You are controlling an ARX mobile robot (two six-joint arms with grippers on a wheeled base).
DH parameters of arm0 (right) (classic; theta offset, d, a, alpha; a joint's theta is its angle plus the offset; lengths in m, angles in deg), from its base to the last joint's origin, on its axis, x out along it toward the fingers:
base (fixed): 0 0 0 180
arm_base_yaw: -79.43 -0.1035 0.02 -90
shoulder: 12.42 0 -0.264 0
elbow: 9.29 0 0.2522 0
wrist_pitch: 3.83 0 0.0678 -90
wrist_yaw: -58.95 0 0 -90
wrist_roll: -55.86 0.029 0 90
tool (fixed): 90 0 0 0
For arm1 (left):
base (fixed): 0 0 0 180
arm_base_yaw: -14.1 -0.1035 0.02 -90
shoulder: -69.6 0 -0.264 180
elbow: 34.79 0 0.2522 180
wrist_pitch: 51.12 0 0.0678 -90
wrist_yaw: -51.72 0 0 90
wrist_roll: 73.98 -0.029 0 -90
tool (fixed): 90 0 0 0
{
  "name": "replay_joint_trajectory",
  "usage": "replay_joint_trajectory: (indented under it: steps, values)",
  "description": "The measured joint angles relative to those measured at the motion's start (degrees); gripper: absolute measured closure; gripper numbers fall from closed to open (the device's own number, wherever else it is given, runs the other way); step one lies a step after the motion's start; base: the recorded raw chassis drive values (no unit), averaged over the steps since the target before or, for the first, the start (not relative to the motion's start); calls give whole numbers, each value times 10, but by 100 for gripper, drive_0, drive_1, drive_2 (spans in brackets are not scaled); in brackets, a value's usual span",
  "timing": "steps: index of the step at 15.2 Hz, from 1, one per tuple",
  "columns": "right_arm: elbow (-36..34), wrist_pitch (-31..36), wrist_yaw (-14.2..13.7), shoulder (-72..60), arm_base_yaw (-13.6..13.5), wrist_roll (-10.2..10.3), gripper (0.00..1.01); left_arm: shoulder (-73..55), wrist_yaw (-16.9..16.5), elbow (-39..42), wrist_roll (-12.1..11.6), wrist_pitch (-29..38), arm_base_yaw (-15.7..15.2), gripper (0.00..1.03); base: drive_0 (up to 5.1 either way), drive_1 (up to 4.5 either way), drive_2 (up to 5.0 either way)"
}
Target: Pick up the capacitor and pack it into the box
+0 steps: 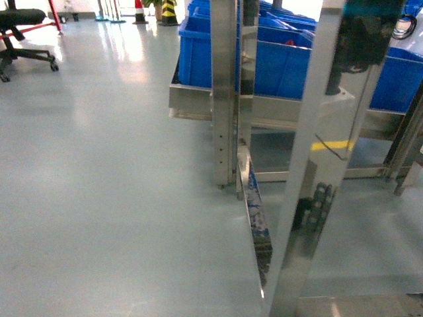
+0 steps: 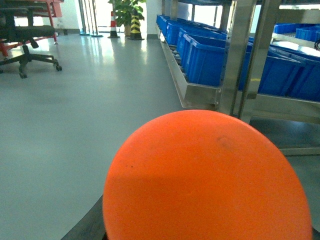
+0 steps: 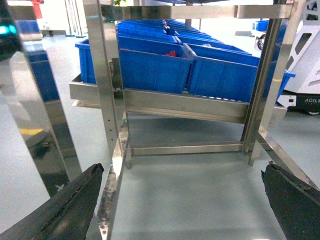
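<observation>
Grey shiny floor fills most of my head view, warehouse setting, steel rack on the right with blue bins on its low shelf. Office chair and striped cones far back.

Left wrist view: big orange-red rounded face, which I read as the capacitor, end-on and right against the lens. I judge it's carried by the left claw, which would explain why it blocks the camera, and the left claw is closed on it.

Right claw: dark fingers at both lower corners, spread wide, nothing between them, only floor. Looks parked idle, aimed at the rack's lower shelf.

Containers: blue bins sit side by side on the rack; one shows a small red bit at its rim, contents otherwise hidden by the walls. The box isn't in any view, so I judge packing isn't started; the base likely has to find it first. Neither arm shows in the head view.
</observation>
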State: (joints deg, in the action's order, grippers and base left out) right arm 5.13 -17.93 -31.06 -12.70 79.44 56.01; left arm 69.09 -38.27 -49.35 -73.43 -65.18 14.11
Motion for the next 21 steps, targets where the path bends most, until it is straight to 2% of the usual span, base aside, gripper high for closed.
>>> replay_joint_trajectory:
  steps: [21]
  values:
    - [0, 1, 0, 0, 0, 0, 3, 0, 0, 0, 0, -1, 0, 59, -494, 245, 245]
